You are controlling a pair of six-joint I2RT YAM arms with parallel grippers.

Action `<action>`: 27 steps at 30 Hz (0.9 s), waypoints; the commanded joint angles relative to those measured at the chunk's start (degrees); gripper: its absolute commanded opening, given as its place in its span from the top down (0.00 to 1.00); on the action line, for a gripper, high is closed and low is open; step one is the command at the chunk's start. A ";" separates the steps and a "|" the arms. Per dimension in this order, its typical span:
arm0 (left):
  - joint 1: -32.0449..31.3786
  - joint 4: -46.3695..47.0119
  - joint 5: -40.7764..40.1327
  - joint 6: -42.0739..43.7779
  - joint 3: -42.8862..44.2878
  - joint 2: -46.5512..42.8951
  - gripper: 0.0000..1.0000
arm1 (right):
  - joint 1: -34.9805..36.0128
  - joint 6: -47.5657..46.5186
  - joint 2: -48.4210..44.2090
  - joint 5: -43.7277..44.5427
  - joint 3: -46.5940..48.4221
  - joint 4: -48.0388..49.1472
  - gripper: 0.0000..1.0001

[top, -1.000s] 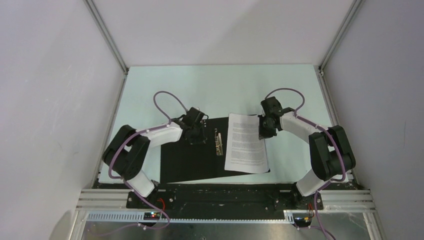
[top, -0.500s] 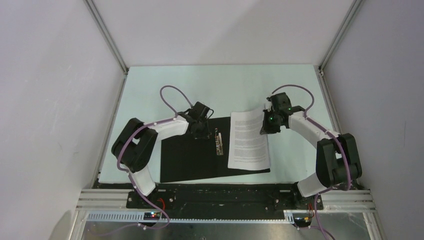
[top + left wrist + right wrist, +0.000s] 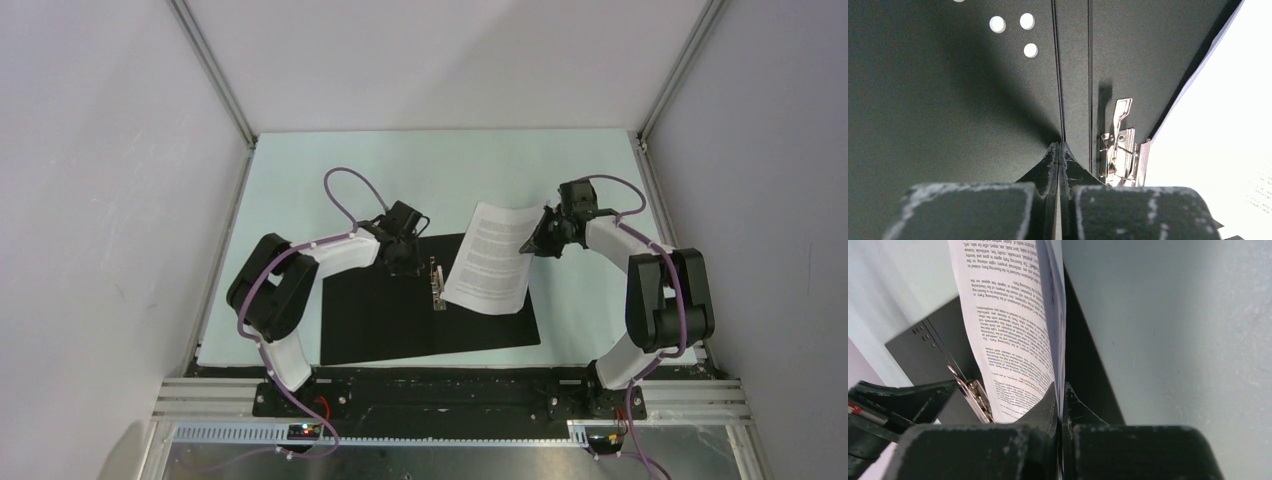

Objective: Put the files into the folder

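Top view. The folder (image 3: 380,320) lies open on the table (image 3: 420,170), black inside up. Its clip (image 3: 437,285) sits on the spine, toward the 12 o'clock end.

Left gripper (image 3: 408,258): fingers closed together with nothing between them. The tips are down at the spine crease, just at 10 o'clock of the clip, and appear to pin the folder.

Right gripper (image 3: 540,243): clamped on the files (image 3: 490,262) at their 3 o'clock edge; the wrist view shows paper between the fingers. The files are partly lifted and skewed, their top swung toward 1 o'clock. Their near left corner is just beside the clip, and their far end overhangs the folder's 12 o'clock edge.

Judgement: the step in hand is squaring the files onto the right leaf. To do it well, I would:
- turn the sheets counter-clockwise until their long edge runs parallel to the spine;
- draw them toward 6 o'clock until nothing overhangs;
- keep their left edge off the clip lever;
- lower them flat before letting go;
- keep the left tips pressing so the folder cannot slide.

Risk: held at one edge only, the sheets may fan or buckle.
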 commanded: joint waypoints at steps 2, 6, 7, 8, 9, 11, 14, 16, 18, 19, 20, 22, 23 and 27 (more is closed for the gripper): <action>-0.13 -3.11 -2.87 2.34 -0.64 3.05 1.00 | -0.24 6.89 0.94 2.64 -1.38 4.98 1.00; -0.20 -3.06 -3.06 2.60 -0.75 3.13 1.00 | 0.41 7.30 1.83 1.09 -2.23 6.59 1.00; -0.13 -3.05 -3.09 2.66 -0.66 3.25 1.00 | 0.84 6.86 1.96 1.57 -2.25 6.39 1.00; -0.10 -3.11 -3.11 2.77 -0.62 3.33 1.00 | 2.05 5.63 2.05 2.09 -2.26 5.61 1.00; -0.08 -3.08 -3.11 2.79 -0.54 3.41 1.00 | 2.63 4.93 2.07 2.92 -2.22 5.19 1.00; -0.13 -3.16 -3.18 2.89 -0.30 3.63 1.00 | 4.02 2.60 2.15 2.86 -2.19 4.21 1.00; -0.15 -3.55 -3.44 3.04 0.04 3.88 1.00 | 5.03 -2.16 1.63 4.01 -2.23 1.53 1.00; -0.06 -4.01 -3.86 3.14 0.41 4.18 1.00 | 5.41 -4.76 1.00 6.21 -2.20 -0.46 1.00; 0.00 -4.66 -4.16 3.51 1.08 4.71 1.00 | 6.08 -6.81 0.28 9.43 -2.24 -2.17 1.00; 0.06 -4.95 -4.41 3.80 1.71 4.98 1.00 | 6.74 -7.49 -0.08 11.11 -2.21 -2.52 1.00; 0.13 -5.67 -4.51 3.96 2.02 5.47 1.00 | 7.09 -8.63 -0.23 13.04 -2.23 -3.18 1.00; 0.31 -6.56 -4.92 4.52 3.03 6.09 1.00 | 8.11 -10.49 -0.58 14.56 -2.25 -3.65 1.00; 0.40 -7.22 -5.21 4.93 3.76 6.29 1.00 | 8.92 -11.49 -0.56 15.36 -2.15 -3.70 1.00; 0.59 -9.34 -5.77 7.16 6.78 7.54 1.00 | 11.16 -14.28 0.00 16.17 -1.49 -3.97 1.00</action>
